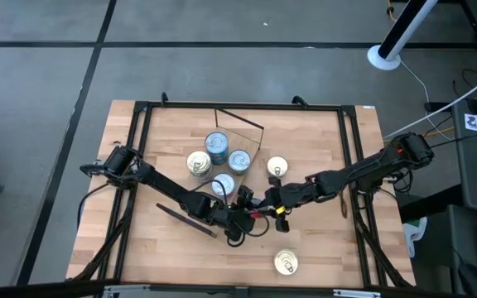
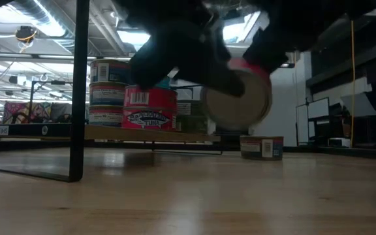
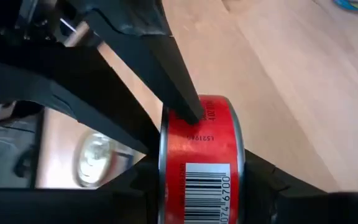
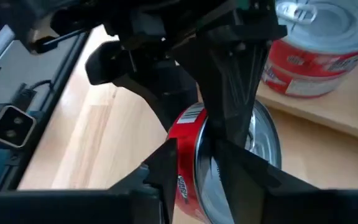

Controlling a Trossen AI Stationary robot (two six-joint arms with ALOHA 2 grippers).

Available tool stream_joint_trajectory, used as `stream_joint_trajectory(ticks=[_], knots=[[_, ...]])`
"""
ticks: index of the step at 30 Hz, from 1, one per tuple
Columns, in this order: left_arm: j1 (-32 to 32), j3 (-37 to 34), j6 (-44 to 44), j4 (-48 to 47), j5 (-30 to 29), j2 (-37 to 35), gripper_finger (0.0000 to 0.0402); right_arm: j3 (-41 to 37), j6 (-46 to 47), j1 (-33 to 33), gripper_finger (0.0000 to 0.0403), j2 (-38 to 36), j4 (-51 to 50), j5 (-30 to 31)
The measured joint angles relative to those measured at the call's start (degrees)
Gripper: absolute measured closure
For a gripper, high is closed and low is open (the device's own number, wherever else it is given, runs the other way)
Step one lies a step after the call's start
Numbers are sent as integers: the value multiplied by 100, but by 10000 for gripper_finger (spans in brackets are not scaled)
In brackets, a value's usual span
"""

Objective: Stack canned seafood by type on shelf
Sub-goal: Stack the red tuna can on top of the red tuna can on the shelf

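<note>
Left gripper is clamped on a round red-labelled tin with a barcode and a silver lid. The tin sits on edge between the fingers, clear of the wood below. Right gripper is nose to nose with it at the same tin. We cannot tell whether it has a hold or has let go, so we read this as a hand-over between the arms.

Working down in size, the slatted pale wooden tabletop carries the flat light plywood shelf with thin dark frame bars at its middle. In the low view the shelf holds a tall stack of blue-labelled silver tins, with two stacked red-labelled tuna tins just beside it. From above we count four lids grouped there, one of them gold.

Two tins are not yet shelved. A gold-lidded pull-tab tin lies just beside the group. Another gold-lidded tin sits alone near the table's front edge, well apart from the rest.

We judge the sorting past halfway. The blue stack is built, while the red tin in hand and the two loose gold tins remain to be placed.

Both dark arms reach in low from opposite sides, stretched nearly flat, and their wrists meet at the centre front of the table.
</note>
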Motion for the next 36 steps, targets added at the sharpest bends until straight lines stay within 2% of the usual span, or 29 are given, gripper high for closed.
stream_joint_trajectory(ticks=[8, 12, 16, 22, 27, 33, 36], knots=[[-65, 609, 441, -758, -768, -6, 270, 3, -421, 0, 295, -1091, -485, 241], [-74, 1005, 481, -1416, -1072, -10, 256, 3, -429, 4, 296, -1533, -597, 451], [-83, 1322, 432, -2167, -1324, -97, 264, 1, -430, 4, 297, -1780, -654, 548], [-111, 1346, -188, -3217, -1633, -563, 266, 1, -428, 4, 297, -1885, -957, 546], [-142, 1346, -1118, -4241, -1659, -907, 255, 1, -428, 4, 297, -1884, -1282, 557], [-138, 1344, -1944, -5307, -1653, -976, 265, 1, -428, 4, 297, -1884, -1345, 557], [-130, 1247, -2149, -5443, -1655, -981, 261, 1, -428, 4, 297, -1884, -1350, 560]])
